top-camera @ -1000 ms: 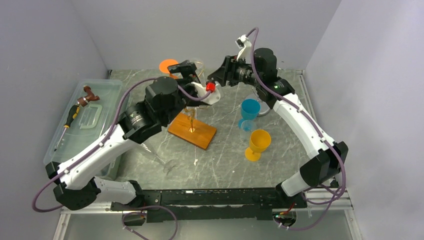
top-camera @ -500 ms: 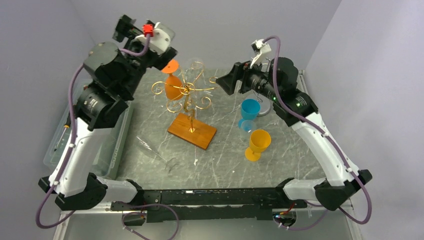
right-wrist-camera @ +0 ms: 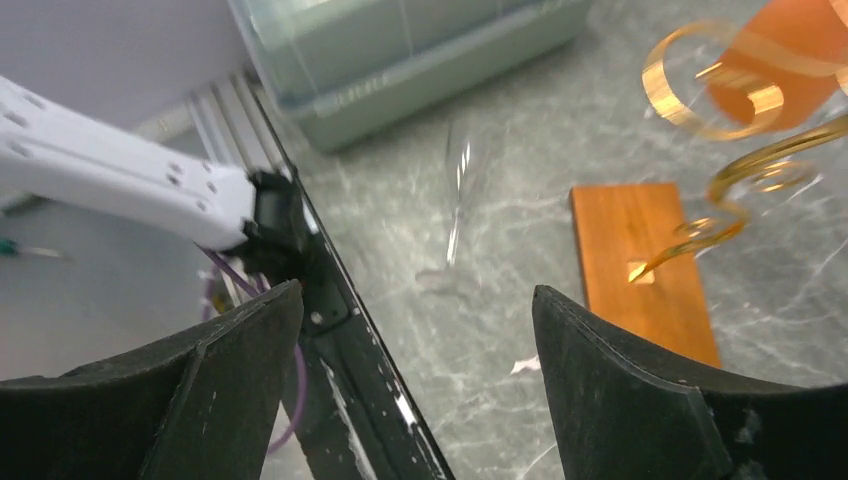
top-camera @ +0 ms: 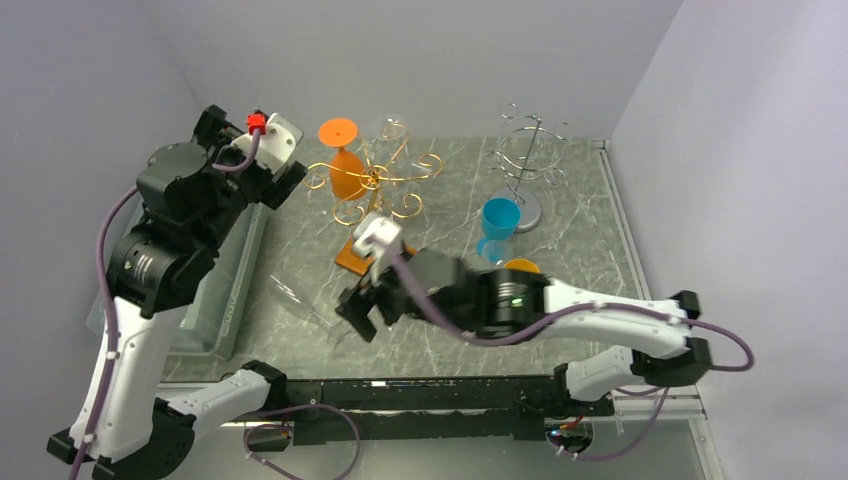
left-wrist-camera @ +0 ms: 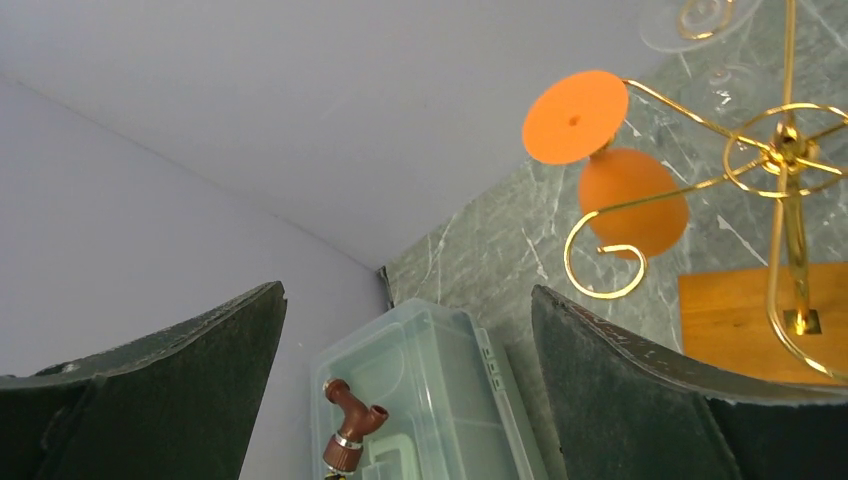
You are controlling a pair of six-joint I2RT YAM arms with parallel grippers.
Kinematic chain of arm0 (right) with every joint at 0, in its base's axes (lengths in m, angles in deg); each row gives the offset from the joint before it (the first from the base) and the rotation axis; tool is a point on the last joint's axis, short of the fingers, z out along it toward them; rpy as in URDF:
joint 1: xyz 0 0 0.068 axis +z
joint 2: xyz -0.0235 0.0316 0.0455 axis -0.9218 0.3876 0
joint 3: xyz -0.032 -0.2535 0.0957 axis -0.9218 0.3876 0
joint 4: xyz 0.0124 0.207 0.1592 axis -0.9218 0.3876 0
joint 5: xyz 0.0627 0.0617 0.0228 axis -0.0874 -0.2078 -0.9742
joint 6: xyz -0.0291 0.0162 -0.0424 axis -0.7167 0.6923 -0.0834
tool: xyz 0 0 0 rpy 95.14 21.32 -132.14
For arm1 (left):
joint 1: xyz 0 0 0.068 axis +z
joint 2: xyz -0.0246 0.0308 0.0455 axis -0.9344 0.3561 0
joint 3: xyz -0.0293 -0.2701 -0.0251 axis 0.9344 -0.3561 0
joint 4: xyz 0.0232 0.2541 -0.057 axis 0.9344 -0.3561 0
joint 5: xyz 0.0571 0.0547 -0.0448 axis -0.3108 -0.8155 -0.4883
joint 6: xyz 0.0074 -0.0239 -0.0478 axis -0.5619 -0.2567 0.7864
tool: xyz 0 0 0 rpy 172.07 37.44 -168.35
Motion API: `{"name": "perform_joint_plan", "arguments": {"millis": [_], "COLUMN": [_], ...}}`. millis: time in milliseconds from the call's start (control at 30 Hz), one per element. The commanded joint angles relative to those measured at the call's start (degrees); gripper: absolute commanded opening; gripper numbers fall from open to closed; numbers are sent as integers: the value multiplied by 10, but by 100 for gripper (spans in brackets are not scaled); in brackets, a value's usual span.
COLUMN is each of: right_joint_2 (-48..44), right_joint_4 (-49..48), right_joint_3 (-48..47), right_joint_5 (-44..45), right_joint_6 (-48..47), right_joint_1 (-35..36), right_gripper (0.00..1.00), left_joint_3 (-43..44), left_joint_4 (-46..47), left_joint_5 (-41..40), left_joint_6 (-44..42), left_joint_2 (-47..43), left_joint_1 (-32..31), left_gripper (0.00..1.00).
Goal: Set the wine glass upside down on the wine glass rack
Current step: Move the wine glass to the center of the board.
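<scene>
clear stemmed wine glass (top-camera: 303, 298) lying on its side on the grey-green marbled tabletop (top-camera: 590, 250), towards the near edge, between the clear plastic lidded box (left-wrist-camera: 440, 380) and the wooden base (right-wrist-camera: 640, 260) of the gold wire glass rack (top-camera: 375, 180), well apart from the rack's curled arms. right jaws stand apart and empty, poised near the foot of the glass; left jaws likewise apart and empty, raised at the far left. an orange goblet (top-camera: 345, 172) hangs bowl-down on the rack. handling, as judged: thin glass, so light, stiff, slippery and brittle, and free to roll where it lies. best taken at the stem or low on the bowl, with gentle pressure, not at the rim. the surface looks hard and smooth, unforgiving of a drop. plain pale walls close three sides.
</scene>
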Motion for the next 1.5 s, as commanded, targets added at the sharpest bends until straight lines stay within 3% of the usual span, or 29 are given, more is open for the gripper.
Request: {"name": "perform_joint_plan", "arguments": {"millis": [0, 367, 733, 967, 1200, 1467], "right_joint_2": [76, 308, 378, 416, 461, 380], "right_joint_4": [-46, -174, -258, -260, -255, -247], "right_joint_3": [63, 32, 68, 55, 41, 155], "right_joint_5": [33, -25, -100, -111, -117, -139], "right_joint_6": [-4, -89, -99, -95, -74, -101], "right_joint_1": [16, -16, -40, -41, -58, -62], "right_gripper": [87, 84, 80, 74, 56, 22], "left_joint_3": [-5, -25, -35, -43, -24, -23], "left_joint_4": [-12, -49, -64, -48, -38, -47], "left_joint_5": [27, 30, 61, 71, 90, 153], "left_joint_6": [9, -26, -46, -58, -49, -37], "left_joint_2": [-37, -85, -103, -107, -109, -111], "left_joint_1": [3, 3, 3, 3, 3, 3], "left_gripper": [98, 95, 96, 95, 94, 93]}}
